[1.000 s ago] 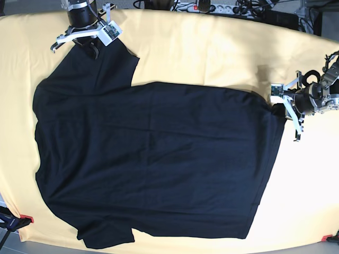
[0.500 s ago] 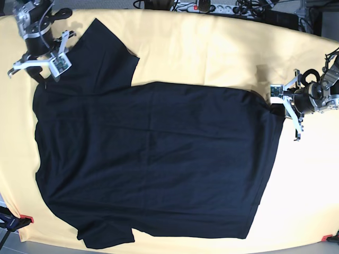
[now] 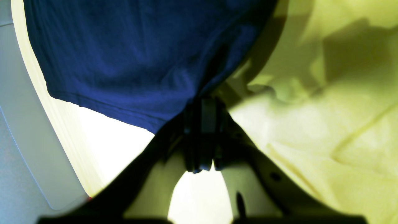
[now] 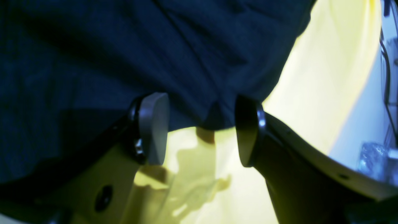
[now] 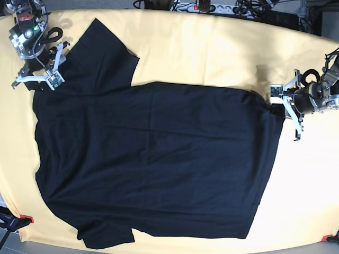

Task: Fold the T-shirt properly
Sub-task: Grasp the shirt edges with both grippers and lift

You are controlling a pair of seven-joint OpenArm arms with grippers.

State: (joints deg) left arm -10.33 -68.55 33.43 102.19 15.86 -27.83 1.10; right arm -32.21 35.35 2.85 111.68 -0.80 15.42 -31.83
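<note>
The black T-shirt (image 5: 153,164) lay spread flat across the yellow cloth (image 5: 212,47) covering the table, its sleeves toward the base view's left and its hem toward the right. The left gripper (image 5: 279,104) sat at the hem's upper corner, and its wrist view showed the jaws clenched on a pinch of the hem with the fabric fanning away from them. The right gripper (image 4: 202,130) hovered at the shoulder edge beside the upper sleeve (image 5: 103,50); its jaws stood apart, holding nothing, with the T-shirt's edge just between the 2 pads (image 4: 154,124) but apparently untouched. The fold looked barely begun, since only 1 corner was secured. The chief risk from here seemed to lie at the right side: closing from that position might catch only a sliver of fabric, or take the yellow cloth along with it, so a lift would slip or drag the cover. If the left arm pulled before the right had hold, the T-shirt would probably skew and wrinkle.
</note>
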